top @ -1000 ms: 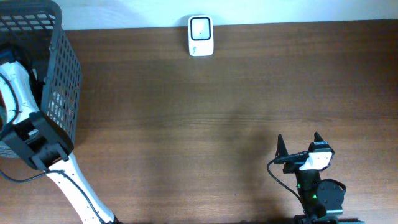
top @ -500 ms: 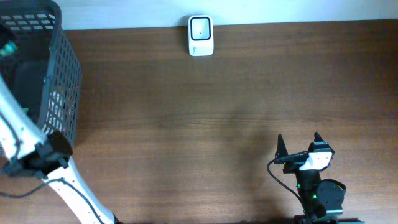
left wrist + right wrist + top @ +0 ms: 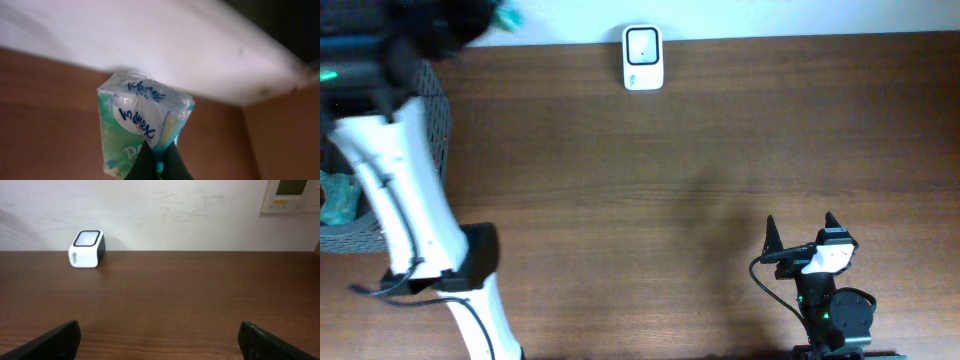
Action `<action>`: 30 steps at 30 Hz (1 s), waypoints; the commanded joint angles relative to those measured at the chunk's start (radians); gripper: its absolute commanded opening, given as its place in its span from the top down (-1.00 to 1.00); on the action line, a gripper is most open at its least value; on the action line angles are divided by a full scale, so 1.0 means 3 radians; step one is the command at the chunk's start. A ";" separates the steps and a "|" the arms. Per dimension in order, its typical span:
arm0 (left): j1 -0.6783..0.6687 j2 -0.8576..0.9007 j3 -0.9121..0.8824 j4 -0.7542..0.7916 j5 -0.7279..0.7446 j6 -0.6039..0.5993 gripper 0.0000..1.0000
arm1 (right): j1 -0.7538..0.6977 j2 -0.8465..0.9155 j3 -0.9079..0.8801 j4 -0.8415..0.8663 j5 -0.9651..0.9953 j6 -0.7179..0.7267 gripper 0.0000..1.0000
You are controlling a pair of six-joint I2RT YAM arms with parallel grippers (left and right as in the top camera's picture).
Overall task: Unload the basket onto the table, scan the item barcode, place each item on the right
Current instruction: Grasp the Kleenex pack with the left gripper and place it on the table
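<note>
A green and white Kleenex tissue pack [image 3: 142, 125] hangs in the air, pinched at its lower edge by my left gripper [image 3: 159, 161], which is shut on it. In the overhead view the left arm is raised and blurred at the top left, and the pack shows as a teal blur [image 3: 507, 17] at the left gripper [image 3: 490, 20]. The white barcode scanner [image 3: 642, 57] stands at the table's far edge, to the right of the pack. It also shows in the right wrist view as the scanner [image 3: 86, 248] at far left. My right gripper [image 3: 802, 232] rests open near the front right, nothing between its fingers [image 3: 55, 342].
A dark mesh basket [image 3: 438, 120] stands at the left edge, partly hidden by the left arm, with another teal packet [image 3: 338, 197] inside. A white wall runs behind the table, with a wall panel [image 3: 292, 195] at its upper right.
The left arm has risen out of the basket with the tissue pack and swung toward the far edge and to the right. The right arm has not moved.
</note>
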 commanded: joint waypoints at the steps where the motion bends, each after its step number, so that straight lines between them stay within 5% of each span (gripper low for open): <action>1: -0.0702 0.0135 -0.0324 -0.0094 -0.0843 0.0079 1.00 | -0.0019 -0.0022 -0.0024 -0.0011 0.0008 -0.0013 -0.98; 5: -0.1305 0.0264 -0.0985 0.0076 -0.1448 0.0064 1.00 | -0.0019 -0.0022 -0.0024 -0.0011 0.0008 -0.0013 -0.97; 10: -0.1787 0.0612 -0.1832 0.0704 -0.1559 0.0042 1.00 | -0.0019 -0.0022 -0.0024 -0.0011 0.0008 -0.0013 -0.97; 14: -0.1872 0.0867 -0.2251 0.1143 -0.1562 -0.0186 1.00 | -0.0019 -0.0022 -0.0024 -0.0011 0.0008 -0.0013 -0.97; 21: -0.1868 0.1185 -0.2291 0.1045 -0.1570 -0.0490 1.00 | -0.0019 -0.0022 -0.0024 -0.0011 0.0008 -0.0013 -0.97; 26: -0.1867 0.1175 -0.2260 0.0799 -0.1555 -0.0487 0.36 | -0.0019 -0.0022 -0.0024 -0.0011 0.0008 -0.0013 -0.97; 30: -0.1776 0.1054 -0.1746 0.0479 -0.1558 -0.0415 0.17 | -0.0019 -0.0022 -0.0024 -0.0011 0.0008 -0.0013 -0.97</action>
